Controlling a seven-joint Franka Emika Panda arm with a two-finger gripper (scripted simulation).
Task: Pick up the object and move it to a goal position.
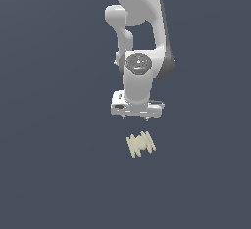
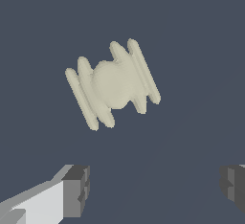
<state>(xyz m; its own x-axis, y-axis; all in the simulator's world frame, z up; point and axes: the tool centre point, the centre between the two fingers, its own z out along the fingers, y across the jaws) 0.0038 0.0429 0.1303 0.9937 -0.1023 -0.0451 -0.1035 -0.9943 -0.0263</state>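
The object (image 1: 141, 144) is a small pale cream-yellow spool with several parallel ribs, lying on the dark grey floor just below the arm's hand in the exterior view. In the wrist view the object (image 2: 113, 84) lies tilted, with a rounded middle between its discs. My gripper (image 1: 135, 119) hangs a little above the object and slightly toward the exterior view's left of it. The gripper (image 2: 153, 189) is open and empty, its two dark fingertips (image 2: 76, 189) set wide apart. The object lies beyond the gap between them, not inside it.
A plain dark grey surface (image 1: 49, 174) fills both views. The white arm (image 1: 139, 37) rises above the hand to the top of the exterior view. No other objects or marker show.
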